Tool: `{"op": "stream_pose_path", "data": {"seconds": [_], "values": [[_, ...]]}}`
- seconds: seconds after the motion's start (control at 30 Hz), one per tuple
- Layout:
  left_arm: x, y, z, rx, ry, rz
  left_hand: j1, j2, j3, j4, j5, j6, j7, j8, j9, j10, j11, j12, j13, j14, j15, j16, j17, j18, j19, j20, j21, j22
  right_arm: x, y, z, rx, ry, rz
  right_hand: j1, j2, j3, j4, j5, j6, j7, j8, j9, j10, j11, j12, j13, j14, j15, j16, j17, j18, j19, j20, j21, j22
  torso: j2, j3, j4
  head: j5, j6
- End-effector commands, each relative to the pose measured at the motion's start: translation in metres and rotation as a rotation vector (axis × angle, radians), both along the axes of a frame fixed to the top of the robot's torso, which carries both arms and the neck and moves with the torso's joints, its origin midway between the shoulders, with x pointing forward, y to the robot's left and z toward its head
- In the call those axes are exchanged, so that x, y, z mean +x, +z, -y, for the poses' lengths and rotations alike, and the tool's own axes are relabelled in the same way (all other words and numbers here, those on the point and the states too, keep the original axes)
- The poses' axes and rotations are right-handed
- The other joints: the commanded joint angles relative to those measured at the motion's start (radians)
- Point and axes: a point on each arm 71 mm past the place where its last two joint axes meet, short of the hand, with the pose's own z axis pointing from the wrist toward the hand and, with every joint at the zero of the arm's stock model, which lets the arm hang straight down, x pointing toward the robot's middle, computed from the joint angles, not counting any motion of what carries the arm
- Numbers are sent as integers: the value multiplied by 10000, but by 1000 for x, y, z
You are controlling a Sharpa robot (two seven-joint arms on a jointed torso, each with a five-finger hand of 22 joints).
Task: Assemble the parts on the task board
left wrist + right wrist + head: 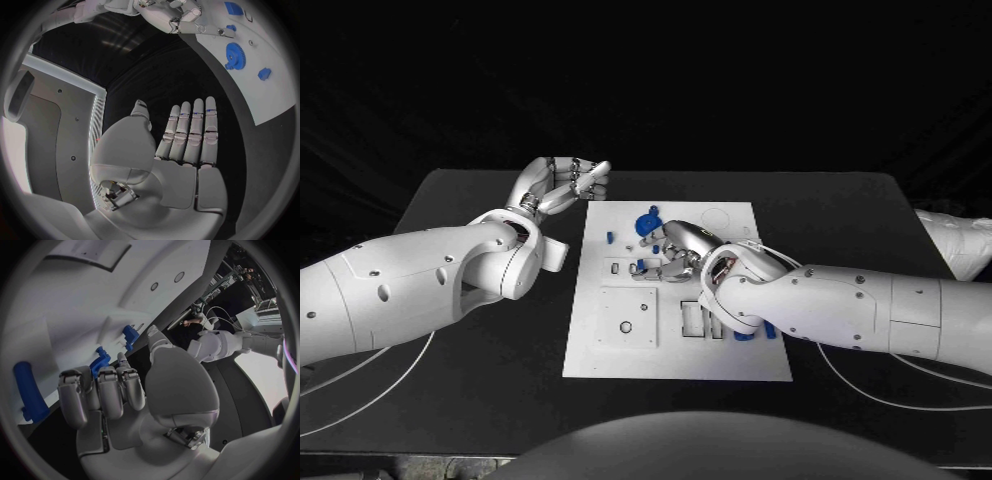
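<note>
While the left hand (pixel 564 186) is in the air and empty, the right hand (pixel 678 252) curls over the task board (pixel 629 350), its grasp unclear.

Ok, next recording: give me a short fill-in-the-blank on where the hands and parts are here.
1. The right hand is over the white ____.
2. The left hand is off the board, with its fingers spread and holding ____.
3. The gear on the board is coloured ____.

Missing words: board; nothing; blue
</note>
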Motion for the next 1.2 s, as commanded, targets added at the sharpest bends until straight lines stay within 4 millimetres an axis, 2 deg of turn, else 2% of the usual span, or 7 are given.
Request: {"op": "stream_pose_path", "data": {"seconds": [0.03,0.53,0.7,0.77,0.97,1.07,1.2], "values": [[-1,1,3,-68,-224,31,81,81,-109,6,50,-217,97,-187,-36,-59,94,-69,0,-115,28,-41,36,113,-118,-5,-79,-22,1,12,4,1316,-214,590,88,-66,-192,496,77,-106,38,45,30,1049,61,28,2628,1025,92,41,2635,-141,1064,82,45,2635,11,8,12,58,2],[3,12,-7,1714,-823,-1195,437,101,-565,11,354,-2606,-424,-343,-157,2597,-748,1230,863,2267,-878,1403,1201,128,1660,-815,1347,606,20,99,59,4340,-1425,-1962,-2078,2382,-438,563,2043,109,364,301,152,1049,434,28,2628,1025,436,41,2635,-141,1064,399,45,2635,-35,1,-15,310,2],[10,28,0,3862,-1593,-1669,23,-846,-188,9,539,-2597,-668,211,-91,4515,-1111,2676,2061,3695,-1412,3068,2592,108,2559,-1345,2695,1466,14,105,83,4398,-1733,-2681,-2216,2547,-566,576,2048,-27,370,287,140,1049,443,28,2628,1025,457,41,2635,-141,1064,431,45,2635,-104,14,-56,376,2],[12,34,5,4961,-1960,-1850,-235,-1667,305,80,591,-2445,-722,523,-52,4770,-1167,4235,3711,4207,-1515,5517,5350,-139,3031,-1536,4572,3435,11,104,91,4334,-1841,-2938,-2305,2628,-640,584,2010,-47,374,310,146,1049,448,28,2628,1025,462,41,2635,-141,1064,443,45,2635,-134,40,-75,427,2],[13,41,20,7077,-2603,-2161,-497,-1821,24,160,729,-1229,-754,846,66,5769,-1041,13093,14442,6623,-1360,11913,13788,-1189,5291,-1708,10682,11163,9,100,104,4163,-2058,-3365,-2407,2725,-755,583,1894,-63,373,354,159,1049,450,28,2628,1025,468,41,2635,-141,1064,456,45,2635,-232,122,-142,491,2],[13,39,27,7672,-2754,-2386,-615,-1984,-106,-46,780,-874,-552,702,65,5827,-477,13511,15020,6693,-1048,12050,14003,-1707,6894,-1607,12637,14286,8,97,109,4086,-2132,-3521,-2416,2736,-767,583,1885,-57,373,364,163,1049,450,28,2628,1025,469,41,2635,-141,1064,457,45,2635,-260,144,-187,506,2],[11,32,35,8338,-2894,-2880,-966,-2369,-316,90,917,-72,-452,803,207,5827,-580,13511,15020,6693,-998,12050,14003,-1711,6913,-1523,12651,14312,6,92,115,3980,-2202,-3762,-2430,2759,-786,581,1874,-40,372,384,170,1049,449,28,2628,1025,469,41,2635,-141,1064,459,45,2635,-279,161,-213,529,2]]}}
